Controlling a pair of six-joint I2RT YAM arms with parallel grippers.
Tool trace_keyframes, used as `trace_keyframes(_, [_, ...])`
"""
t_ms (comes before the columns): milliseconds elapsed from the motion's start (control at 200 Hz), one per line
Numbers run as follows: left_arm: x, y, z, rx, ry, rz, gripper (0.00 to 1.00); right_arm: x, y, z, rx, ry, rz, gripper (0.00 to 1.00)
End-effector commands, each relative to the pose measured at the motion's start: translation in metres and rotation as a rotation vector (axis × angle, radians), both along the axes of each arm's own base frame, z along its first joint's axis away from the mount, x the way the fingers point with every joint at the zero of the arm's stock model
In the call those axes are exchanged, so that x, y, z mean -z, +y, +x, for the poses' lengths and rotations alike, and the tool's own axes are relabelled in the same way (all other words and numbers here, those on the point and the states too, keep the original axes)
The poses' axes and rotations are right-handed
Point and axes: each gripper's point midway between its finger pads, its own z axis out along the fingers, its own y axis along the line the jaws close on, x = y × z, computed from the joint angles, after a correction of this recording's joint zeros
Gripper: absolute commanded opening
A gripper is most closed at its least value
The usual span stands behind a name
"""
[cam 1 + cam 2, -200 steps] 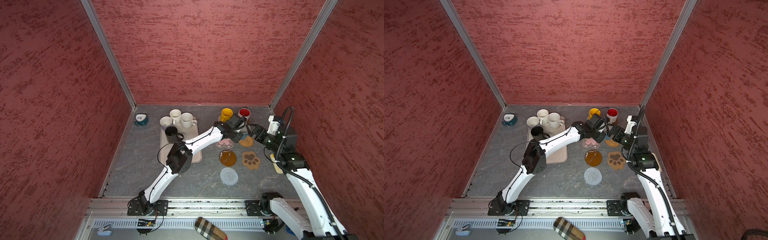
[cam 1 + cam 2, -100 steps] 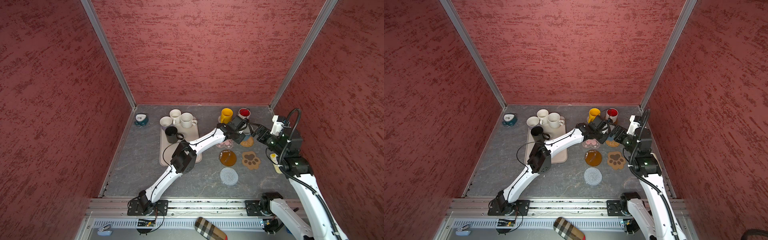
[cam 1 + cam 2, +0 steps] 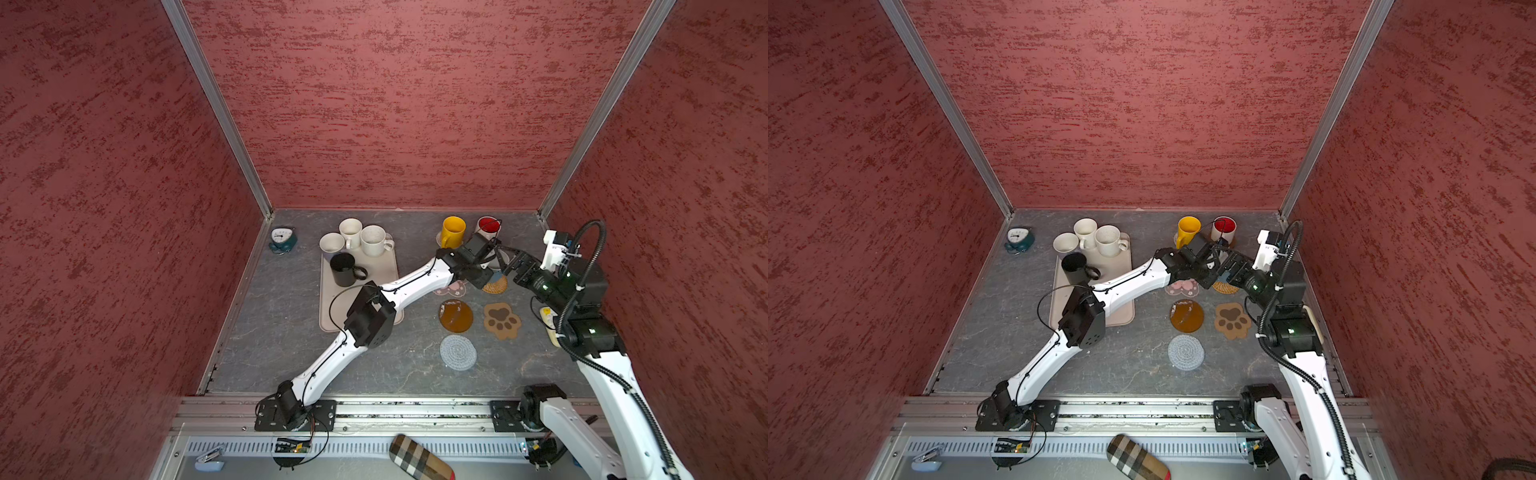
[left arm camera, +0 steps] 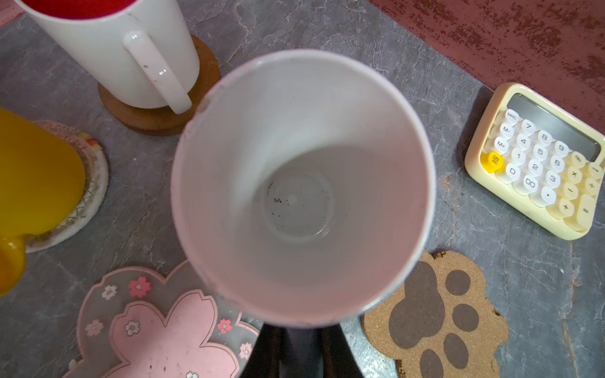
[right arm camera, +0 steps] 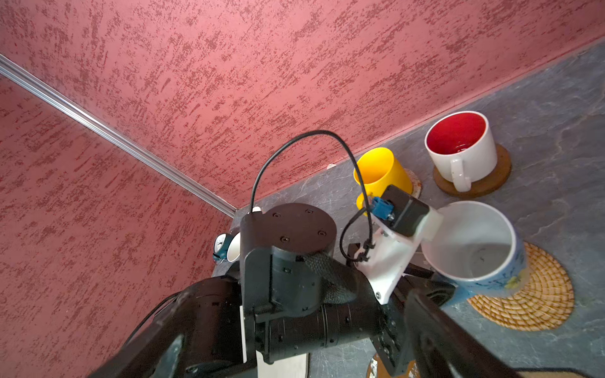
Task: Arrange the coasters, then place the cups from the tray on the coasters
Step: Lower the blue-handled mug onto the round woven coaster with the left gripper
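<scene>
Beige plastic, the tray [image 3: 374, 272] lies left of centre in both top views, with three white cups [image 3: 374, 240] clustered at its far end and a black cup [image 3: 343, 268] just below them in the frame. Right of centre, near the back wall, a yellow cup [image 3: 453, 230] and a red-lined cup [image 3: 488, 226] stand on coasters. Just below those, the left tool [image 3: 484, 269] reaches across and holds a blue cup [image 3: 498, 262] above the rattan coaster [image 3: 498, 286]. The right tool [image 3: 509, 262] is close beside it on the right. Lower in the frame, the pink flower coaster [image 3: 451, 287], an amber disc [image 3: 456, 316], the paw-print coaster [image 3: 501, 321] and the grey-blue crochet coaster [image 3: 458, 352] lie bare on the counter [image 3: 291, 332]. A teal clock [image 3: 281, 239] sits at the counter's upper left.

From the left wrist, the blue cup's white inside fills the middle, and the left tool is clamped tight on the cup's near side. The red-lined cup sits on a brown disc [image 4: 157, 121], the yellow cup on a cream coaster [image 4: 88, 186]. A cream calculator [image 4: 540, 160] lies beyond the paw-print coaster.

From the right wrist, the blue cup overlaps the rattan coaster, but whether its base touches cannot be told. The right tool's jaws stand wide apart, holding nothing.
</scene>
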Motion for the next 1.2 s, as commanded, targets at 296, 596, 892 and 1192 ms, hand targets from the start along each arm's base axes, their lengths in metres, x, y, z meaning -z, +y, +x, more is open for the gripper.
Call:
trace_keyframes(296, [-0.012,-0.022,0.01,0.011,-0.063,-0.093,0.0,-0.007,0.004,-0.002,-0.027,-0.038,0.017,0.98])
trace_keyframes(596, [-0.017,-0.023,0.011,0.002,-0.089,-0.086,0.02,-0.004,0.004,-0.001,-0.028,-0.035,0.015,0.98])
trace_keyframes(892, [-0.015,-0.026,0.009,0.009,-0.085,-0.093,0.09,-0.001,0.002,-0.003,-0.019,-0.03,0.007,0.98])
trace_keyframes(1192, [-0.011,-0.025,0.009,0.006,-0.083,-0.084,0.21,0.002,0.001,-0.003,-0.011,-0.022,0.001,0.98])
